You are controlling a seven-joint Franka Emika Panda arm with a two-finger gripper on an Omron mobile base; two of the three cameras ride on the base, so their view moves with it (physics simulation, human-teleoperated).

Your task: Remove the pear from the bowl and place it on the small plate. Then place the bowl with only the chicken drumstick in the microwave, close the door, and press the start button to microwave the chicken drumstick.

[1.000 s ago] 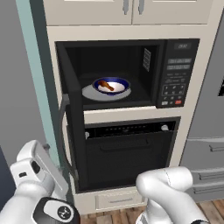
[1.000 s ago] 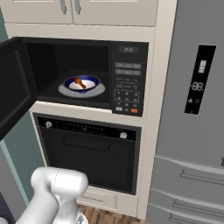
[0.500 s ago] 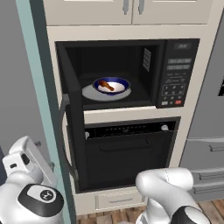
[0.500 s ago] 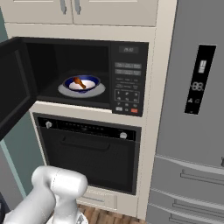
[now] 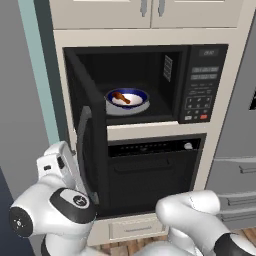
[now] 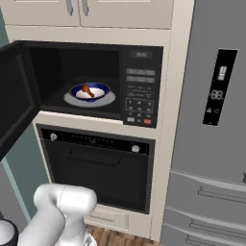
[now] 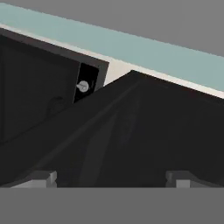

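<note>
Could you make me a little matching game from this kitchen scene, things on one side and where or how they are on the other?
Things:
1. chicken drumstick
2. bowl
3. door
4. gripper

Descriptions:
A. swung open to the left
B. lying inside the blue-rimmed dish
C. jaws wide apart, close to a dark panel
D. sitting on the turntable inside the microwave

Pairs: 1-B, 2-D, 3-A, 4-C
</note>
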